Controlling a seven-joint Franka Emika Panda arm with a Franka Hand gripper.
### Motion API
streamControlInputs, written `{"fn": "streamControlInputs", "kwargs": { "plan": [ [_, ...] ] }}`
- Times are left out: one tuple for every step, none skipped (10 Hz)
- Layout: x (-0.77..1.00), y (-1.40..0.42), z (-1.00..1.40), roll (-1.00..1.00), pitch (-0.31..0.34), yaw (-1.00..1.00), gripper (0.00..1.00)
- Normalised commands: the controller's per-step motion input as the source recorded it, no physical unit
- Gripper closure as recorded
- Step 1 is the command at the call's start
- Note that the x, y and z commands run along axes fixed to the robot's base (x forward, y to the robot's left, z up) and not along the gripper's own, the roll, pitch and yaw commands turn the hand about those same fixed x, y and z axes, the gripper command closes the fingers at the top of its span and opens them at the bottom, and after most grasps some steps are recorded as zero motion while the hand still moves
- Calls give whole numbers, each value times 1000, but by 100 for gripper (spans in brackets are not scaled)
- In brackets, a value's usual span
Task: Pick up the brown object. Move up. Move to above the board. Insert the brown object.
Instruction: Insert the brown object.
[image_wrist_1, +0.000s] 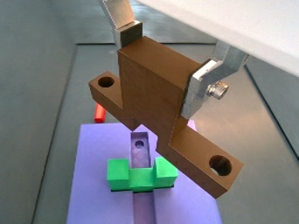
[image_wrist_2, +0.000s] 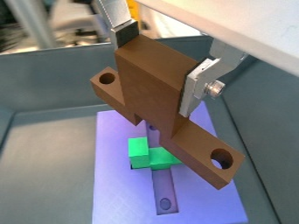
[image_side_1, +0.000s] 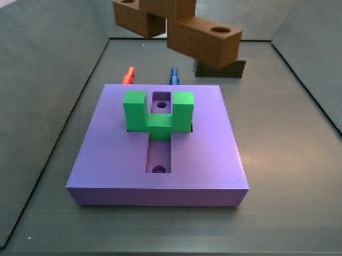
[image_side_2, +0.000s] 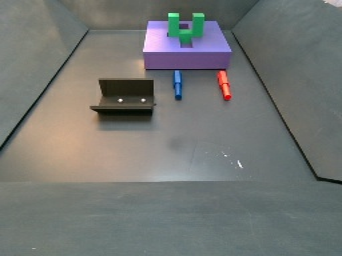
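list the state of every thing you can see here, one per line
gripper: jaws shut on the brown block, above the board
brown block: held in the air, not yet inserted
board: flat on the floor, groove holes empty
green block: upright on the board, straddling the groove
fixture: standing on the floor, empty
blue pin: lying on the floor
red pin: lying on the floor

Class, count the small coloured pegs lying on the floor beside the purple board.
2: a blue peg and a red peg, side by side near the board. The gripper holds the brown object.
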Motion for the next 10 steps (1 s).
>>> {"fn": "streamControlInputs", "kwargs": {
  "plan": [
    [0, 0, -149, 17, 0, -1000, 100],
    [0, 0, -146, 20, 0, -1000, 100],
    [0, 0, -123, 37, 0, -1000, 100],
    [0, 0, -117, 41, 0, -1000, 100],
    [0, 0, -106, 50, 0, -1000, 100],
    [0, 0, -100, 59, 0, -1000, 100],
    [0, 0, -103, 61, 0, -1000, 100],
    [0, 0, -109, 60, 0, -1000, 100],
    [0, 0, -86, 53, 0, -1000, 100],
    [0, -23, -26, 27, 0, -1000, 100]
  ]
}}
